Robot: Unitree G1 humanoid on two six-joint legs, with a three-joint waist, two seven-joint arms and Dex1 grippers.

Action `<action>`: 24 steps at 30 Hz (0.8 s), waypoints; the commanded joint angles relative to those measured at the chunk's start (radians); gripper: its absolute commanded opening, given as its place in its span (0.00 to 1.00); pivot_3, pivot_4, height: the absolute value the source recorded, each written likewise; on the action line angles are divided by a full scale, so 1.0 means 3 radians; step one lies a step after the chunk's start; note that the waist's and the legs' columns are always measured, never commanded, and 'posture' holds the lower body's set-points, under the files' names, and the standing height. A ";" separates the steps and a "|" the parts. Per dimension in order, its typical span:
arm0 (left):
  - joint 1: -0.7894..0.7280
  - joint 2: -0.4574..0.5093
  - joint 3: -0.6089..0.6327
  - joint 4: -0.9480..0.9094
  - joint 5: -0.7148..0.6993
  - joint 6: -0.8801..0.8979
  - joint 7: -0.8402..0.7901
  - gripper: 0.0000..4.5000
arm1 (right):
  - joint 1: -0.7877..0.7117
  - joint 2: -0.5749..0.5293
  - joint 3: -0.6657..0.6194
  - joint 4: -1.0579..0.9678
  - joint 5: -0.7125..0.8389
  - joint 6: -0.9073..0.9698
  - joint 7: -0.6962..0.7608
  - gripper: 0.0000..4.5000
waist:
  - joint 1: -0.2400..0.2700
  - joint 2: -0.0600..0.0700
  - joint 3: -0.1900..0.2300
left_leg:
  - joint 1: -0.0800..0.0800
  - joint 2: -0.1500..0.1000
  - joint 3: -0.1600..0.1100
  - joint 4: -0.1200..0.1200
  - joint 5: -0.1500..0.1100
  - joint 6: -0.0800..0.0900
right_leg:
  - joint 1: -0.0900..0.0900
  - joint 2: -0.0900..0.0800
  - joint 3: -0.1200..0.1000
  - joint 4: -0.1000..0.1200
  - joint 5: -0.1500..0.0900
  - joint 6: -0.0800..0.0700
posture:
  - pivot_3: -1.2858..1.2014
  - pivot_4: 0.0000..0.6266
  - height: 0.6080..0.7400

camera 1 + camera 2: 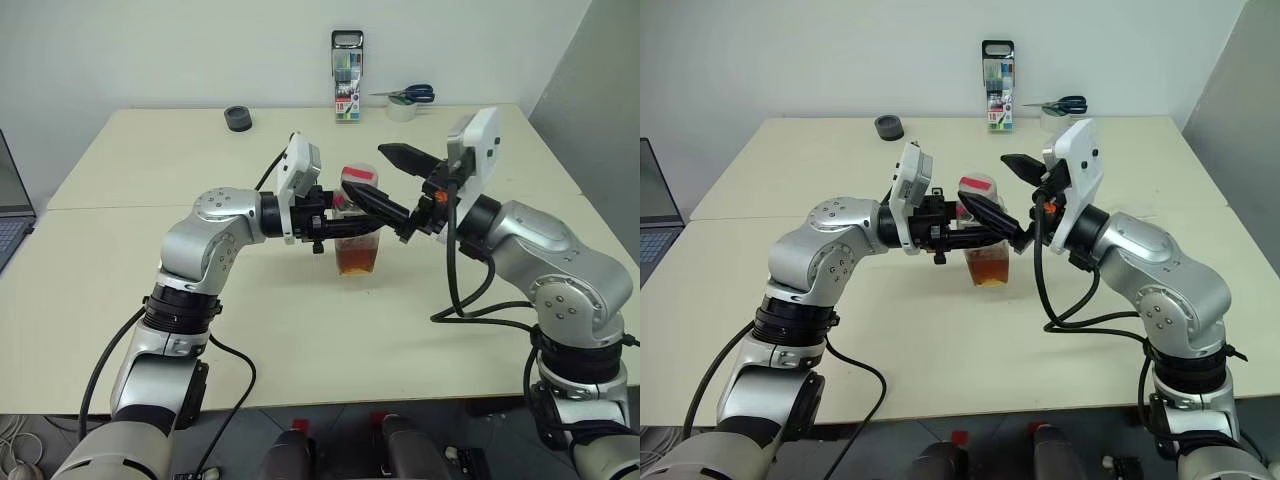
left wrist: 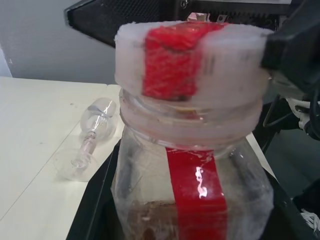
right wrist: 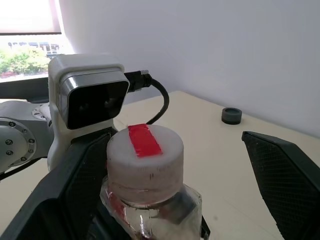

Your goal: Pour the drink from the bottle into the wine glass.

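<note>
My left gripper [image 1: 335, 222] is shut on the bottle [image 1: 358, 245] and holds it upright just above the table. The bottle is clear plastic with a red strip down its side and a white cap [image 3: 145, 155] with red tape across its top. The amber drink [image 1: 357, 262] fills its lower part. My right gripper [image 1: 364, 168] is open, with one finger on each side of the cap and not touching it. In the left wrist view the wine glass [image 2: 92, 135] lies on its side on the table beyond the bottle.
At the table's far edge stand a tall marker case [image 1: 347, 90], a black tape roll [image 1: 238, 118] and scissors [image 1: 405, 95] resting on a white roll. A laptop [image 1: 10, 215] sits at the left edge. The cream table [image 1: 300, 340] extends toward me.
</note>
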 commanded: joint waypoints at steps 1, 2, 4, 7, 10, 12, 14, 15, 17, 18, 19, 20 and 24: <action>-0.0094 0.0007 0.0086 -0.0065 -0.0028 -0.0110 -0.0024 0.40 | 0.0015 -0.0097 -0.0173 -0.0121 0.0100 0.0038 0.0026 0.99 | 0.0000 0.0000 0.0000 | 0.0000 0.0000 0.0000 0.0000 0.0000 0.0000 | 0.0000 0.0000 0.0000 0.0000 0.0000 0.0000 | 0.52 0.24 1.00; -0.0097 0.0002 0.0081 -0.0057 -0.0025 -0.0115 -0.0025 0.40 | 0.0013 -0.0108 -0.0185 -0.0128 0.0118 0.0046 0.0028 0.99 | 0.0000 0.0000 0.0000 | 0.0000 0.0000 0.0001 0.0000 0.0000 0.0000 | 0.0000 0.0000 0.0000 0.0000 0.0000 0.0000 | 0.52 0.24 1.00; -0.0100 -0.0003 0.0076 -0.0054 -0.0026 -0.0118 -0.0027 0.40 | 0.0010 -0.0112 -0.0207 -0.0144 0.0176 0.0061 0.0029 0.99 | -0.0001 0.0000 0.0000 | 0.0000 0.0000 0.0000 0.0000 0.0000 0.0000 | 0.0000 0.0000 0.0000 0.0000 0.0000 0.0000 | 0.52 0.24 1.00; -0.0096 0.0002 0.0073 -0.0057 -0.0033 -0.0121 -0.0034 0.40 | 0.0007 -0.0107 -0.0224 -0.0175 0.0251 0.0093 0.0027 0.99 | 0.0000 0.0000 0.0000 | 0.0000 0.0000 0.0001 0.0000 0.0000 0.0000 | 0.0000 0.0000 0.0000 0.0000 0.0000 0.0000 | 0.52 0.24 1.00; -0.0094 0.0011 0.0073 -0.0055 -0.0035 -0.0122 -0.0041 0.40 | 0.0009 -0.0108 -0.0235 -0.0193 0.0344 0.0125 0.0041 0.99 | 0.0000 0.0000 0.0000 | 0.0000 0.0000 0.0000 0.0000 0.0000 0.0000 | 0.0000 0.0000 0.0000 0.0000 0.0000 0.0000 | 0.52 0.24 1.00; -0.0093 0.0016 0.0073 -0.0060 -0.0037 -0.0120 -0.0046 0.40 | 0.0001 -0.0101 -0.0228 -0.0197 0.0415 0.0144 0.0060 0.99 | 0.0000 0.0000 0.0000 | 0.0000 0.0000 0.0000 0.0000 0.0000 0.0000 | 0.0000 0.0000 0.0000 0.0000 0.0000 0.0000 | 0.52 0.24 1.00; -0.0097 0.0015 0.0072 -0.0060 -0.0035 -0.0119 -0.0047 0.40 | -0.0018 -0.0074 -0.0221 -0.0195 0.0507 0.0163 0.0060 0.99 | 0.0000 0.0000 0.0000 | 0.0000 0.0000 0.0000 0.0000 0.0000 0.0000 | 0.0000 0.0000 0.0000 0.0000 0.0000 0.0000 | 0.52 0.24 1.00; -0.0096 0.0016 0.0073 -0.0061 -0.0035 -0.0119 -0.0048 0.40 | -0.0026 -0.0062 -0.0215 -0.0197 0.0543 0.0172 0.0053 0.99 | 0.0000 0.0000 0.0000 | 0.0000 0.0000 0.0000 0.0000 0.0000 0.0000 | 0.0000 0.0000 0.0000 0.0000 0.0000 0.0000 | 0.52 0.24 1.00; -0.0094 0.0019 0.0073 -0.0066 -0.0036 -0.0118 -0.0051 0.40 | -0.0040 -0.0041 -0.0181 -0.0201 0.0597 0.0184 0.0051 0.99 | 0.0000 0.0000 0.0000 | 0.0000 0.0000 0.0000 0.0000 0.0000 0.0000 | 0.0000 0.0000 0.0000 0.0000 0.0000 0.0000 | 0.52 0.24 1.00; -0.0094 0.0020 0.0073 -0.0069 -0.0036 -0.0117 -0.0052 0.40 | -0.0049 -0.0020 -0.0158 -0.0193 0.0607 0.0181 0.0045 0.99 | -0.0001 0.0000 0.0000 | 0.0000 0.0000 0.0000 0.0000 0.0000 0.0000 | 0.0000 0.0000 0.0000 0.0000 0.0000 0.0000 | 0.52 0.24 1.00; -0.0093 0.0021 0.0073 -0.0073 -0.0037 -0.0115 -0.0053 0.40 | -0.0058 0.0004 -0.0138 -0.0181 0.0609 0.0176 0.0035 0.99 | 0.0000 0.0000 0.0000 | 0.0000 0.0000 0.0000 0.0000 0.0000 0.0000 | 0.0000 0.0000 0.0000 0.0000 0.0000 0.0000 | 0.52 0.24 1.00; -0.0094 0.0023 0.0074 -0.0076 -0.0037 -0.0114 -0.0055 0.40 | -0.0073 0.0035 -0.0114 -0.0158 0.0596 0.0163 0.0023 0.99 | -0.0001 0.0000 0.0000 | 0.0000 0.0000 0.0000 0.0000 0.0000 0.0000 | 0.0000 0.0000 0.0000 0.0000 0.0000 0.0000 | 0.52 0.24 1.00; -0.0093 0.0021 0.0072 -0.0092 -0.0036 -0.0108 -0.0056 0.40 | -0.0101 0.0129 -0.0008 -0.0060 0.0449 0.0102 0.0007 0.99 | -0.0002 0.0000 0.0000 | 0.0001 0.0001 0.0000 0.0000 0.0000 0.0000 | 0.0000 0.0000 0.0000 0.0000 0.0000 0.0000 | 0.52 0.24 1.00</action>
